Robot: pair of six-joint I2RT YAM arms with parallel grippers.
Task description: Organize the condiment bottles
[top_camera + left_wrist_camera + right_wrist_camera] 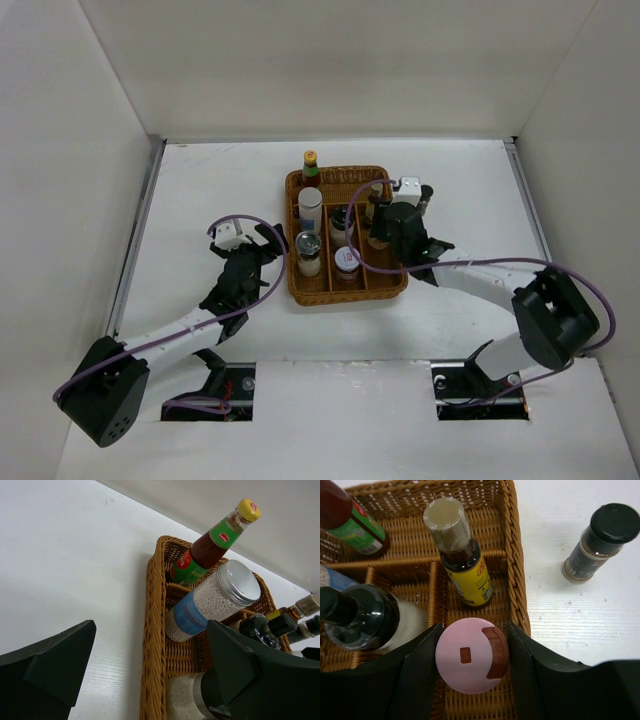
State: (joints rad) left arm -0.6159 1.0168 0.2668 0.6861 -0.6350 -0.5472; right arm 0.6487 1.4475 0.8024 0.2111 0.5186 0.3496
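The brown wicker tray holds several condiment bottles. My right gripper is over its right column, shut on a pink-capped shaker standing low in that compartment. Beyond it stands a tan-capped dark sauce bottle. A black-capped bottle is in the middle column. A yellow-capped red sauce bottle and a silver-lidded jar of white beads are in the left column. A black-capped pepper shaker stands on the table right of the tray. My left gripper is open and empty, held up just left of the tray.
White walls enclose the table on the left, back and right. Another silver-lidded jar and a jar with a white and red lid stand in the tray's near compartments. Bare table lies left of the tray.
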